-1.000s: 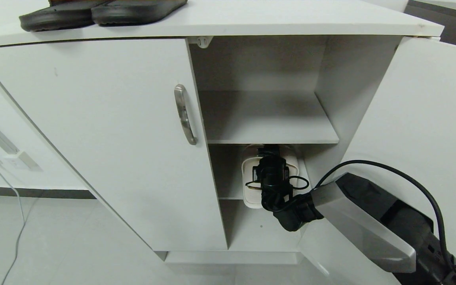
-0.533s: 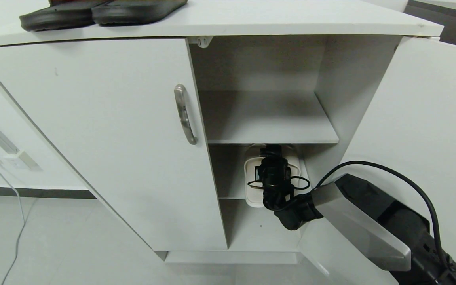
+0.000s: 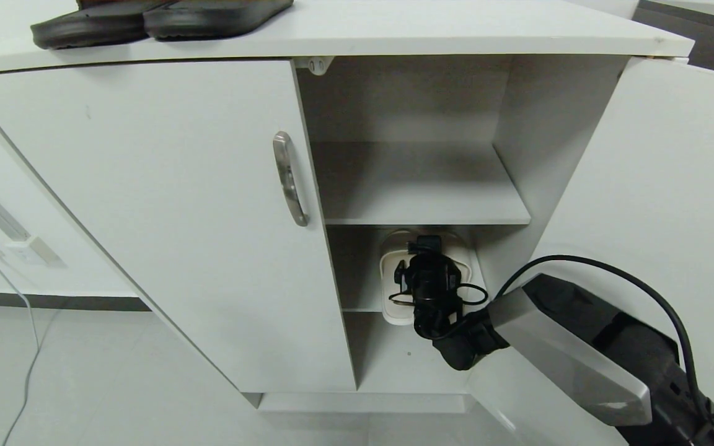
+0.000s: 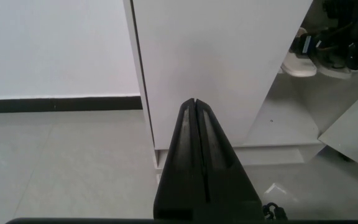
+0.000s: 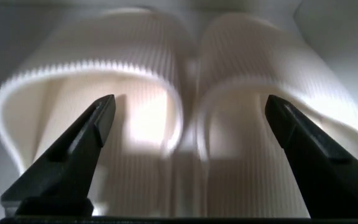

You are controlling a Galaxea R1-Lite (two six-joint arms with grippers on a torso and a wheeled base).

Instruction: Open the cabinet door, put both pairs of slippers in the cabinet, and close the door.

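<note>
Right claw (image 5: 188,112) backed off, white slippers (image 3: 394,311) half-hidden

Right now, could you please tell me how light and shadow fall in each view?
Head view: the cabinet top is bright, its inside shaded, darkest under the middle shelf. Right wrist view: the white slippers glow pale with dark corners, the open right claw a black silhouette. Left wrist view: even light, the floor faintly glossy beyond the shut left claw.
</note>
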